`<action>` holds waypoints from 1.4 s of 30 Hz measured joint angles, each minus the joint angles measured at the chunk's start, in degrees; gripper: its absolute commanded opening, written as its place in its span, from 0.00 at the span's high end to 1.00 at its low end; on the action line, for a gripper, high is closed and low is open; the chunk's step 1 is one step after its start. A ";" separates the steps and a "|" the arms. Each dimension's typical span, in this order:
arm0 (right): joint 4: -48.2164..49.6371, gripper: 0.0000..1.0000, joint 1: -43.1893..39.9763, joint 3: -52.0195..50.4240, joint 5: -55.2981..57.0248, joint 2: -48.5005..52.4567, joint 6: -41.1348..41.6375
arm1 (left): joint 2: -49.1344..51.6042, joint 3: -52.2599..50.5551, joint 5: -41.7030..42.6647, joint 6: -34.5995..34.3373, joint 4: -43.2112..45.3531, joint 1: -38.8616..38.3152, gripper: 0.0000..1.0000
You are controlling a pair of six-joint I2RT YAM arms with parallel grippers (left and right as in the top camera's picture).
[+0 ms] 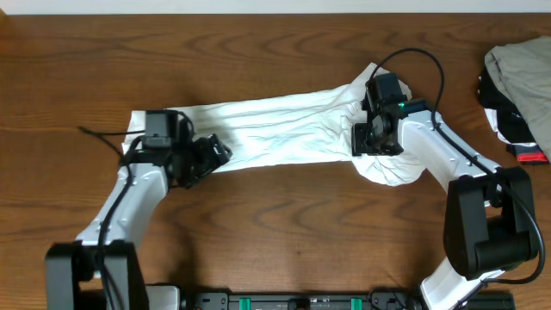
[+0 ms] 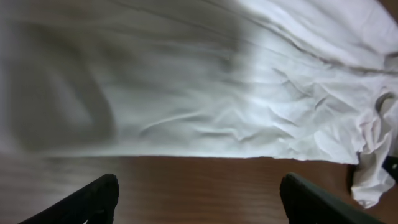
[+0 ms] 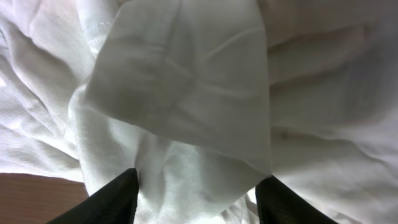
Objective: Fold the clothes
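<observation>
The clothes, one white wrinkled T-shirt (image 1: pixel 275 133), lie stretched in a long band across the middle of the table. My left gripper (image 1: pixel 221 155) is at the band's near edge toward its left end. In the left wrist view it (image 2: pixel 199 196) is open wide over bare wood, with the shirt's edge (image 2: pixel 205 124) just ahead of the fingertips. My right gripper (image 1: pixel 376 142) sits on the bunched right end of the shirt. In the right wrist view its jaws (image 3: pixel 199 186) stand partly closed on a thick bunch of white cloth (image 3: pixel 186 93), which fills the gap and touches both fingers.
A heap of beige-grey, black and red garments (image 1: pixel 521 77) lies at the far right edge of the wooden table (image 1: pixel 275 224). A thin black cable (image 1: pixel 99 136) trails left of the left arm.
</observation>
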 measured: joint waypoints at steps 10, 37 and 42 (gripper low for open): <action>2.14 0.90 0.00 0.00 1.77 0.00 2.34 | 5.55 0.00 -0.48 0.00 5.75 -2.45 0.14; 19.37 0.99 -0.17 -0.02 6.21 0.00 3.45 | 10.34 2.14 -0.22 -0.04 8.35 -2.38 0.14; 21.09 0.99 -0.17 -0.02 7.74 0.00 2.40 | 10.34 2.14 -0.22 -0.04 8.35 -2.38 0.14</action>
